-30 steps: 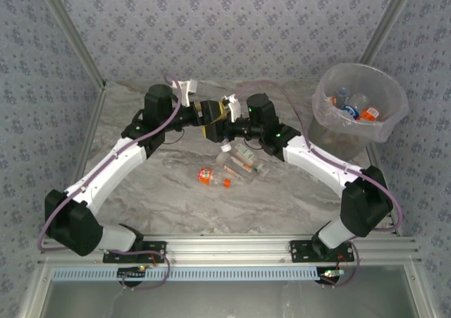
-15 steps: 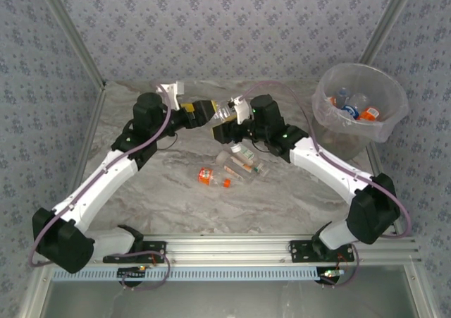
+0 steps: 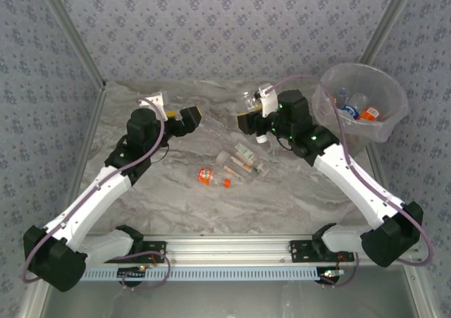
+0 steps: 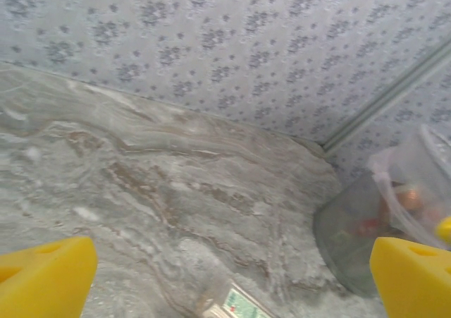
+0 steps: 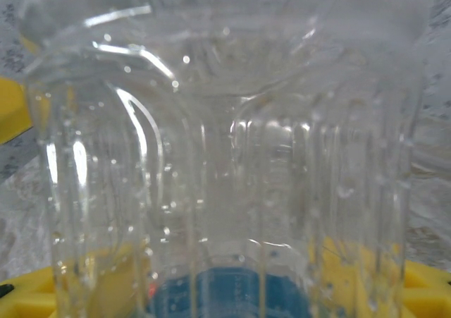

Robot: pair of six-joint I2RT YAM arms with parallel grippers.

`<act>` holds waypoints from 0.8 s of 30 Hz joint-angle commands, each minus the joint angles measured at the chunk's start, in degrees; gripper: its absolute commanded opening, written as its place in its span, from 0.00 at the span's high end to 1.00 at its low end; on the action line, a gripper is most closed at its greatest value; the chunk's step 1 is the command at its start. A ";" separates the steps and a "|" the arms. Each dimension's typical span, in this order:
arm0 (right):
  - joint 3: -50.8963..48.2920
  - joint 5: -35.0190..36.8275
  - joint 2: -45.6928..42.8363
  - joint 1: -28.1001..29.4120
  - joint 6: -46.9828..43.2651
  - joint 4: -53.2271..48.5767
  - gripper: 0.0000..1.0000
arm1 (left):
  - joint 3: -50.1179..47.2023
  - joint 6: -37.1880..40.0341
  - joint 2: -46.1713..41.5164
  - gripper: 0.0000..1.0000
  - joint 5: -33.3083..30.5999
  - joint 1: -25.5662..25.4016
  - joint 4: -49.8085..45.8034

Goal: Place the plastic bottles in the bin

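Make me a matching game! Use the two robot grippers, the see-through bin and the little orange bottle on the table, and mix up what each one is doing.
Things:
1. left gripper with yellow fingers
2. right gripper
3. round translucent bin
4. small orange-labelled plastic bottle

States:
A. lying on the marbled table
B. open and empty
C. has several bottles inside
D. shut on a clear plastic bottle

Pairs: 1-B, 2-D, 3-C, 4-A

Right pincer [image 3: 251,121] upper centre, gripping clear bottle [image 3: 249,101]. Left pincer [image 3: 190,115] centre-left, well apart. Loose bottles [image 3: 206,176] mid-tabletop [image 3: 176,202]. Bin [image 3: 337,135] upper right.
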 commanded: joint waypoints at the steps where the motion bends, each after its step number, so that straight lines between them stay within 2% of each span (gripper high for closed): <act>1: 3.50 4.15 -3.08 -1.30 -3.69 -3.75 0.46 | -0.97 1.67 -2.81 0.01 -7.12 -0.01 0.26; 4: 5.43 5.56 -4.45 -2.77 -5.28 -5.51 0.45 | -1.58 0.80 -3.96 0.00 -12.57 0.10 -1.44; 7: 7.48 7.88 -5.14 -4.60 -6.79 -7.49 0.46 | -1.71 -0.14 -4.52 0.00 -14.99 0.80 -3.12; 15: 12.26 14.13 -5.14 -13.85 -7.46 -8.40 0.46 | -1.84 -1.97 -4.30 0.00 -15.13 2.49 -5.43; 19: 15.67 22.14 -3.06 -18.49 -7.67 -9.78 0.45 | -2.04 -2.76 -4.43 0.01 -15.53 3.07 -5.81; 24: 19.46 28.24 0.87 -25.72 -8.32 -11.77 0.45 | -2.04 -3.64 -4.42 0.01 -15.72 3.73 -6.11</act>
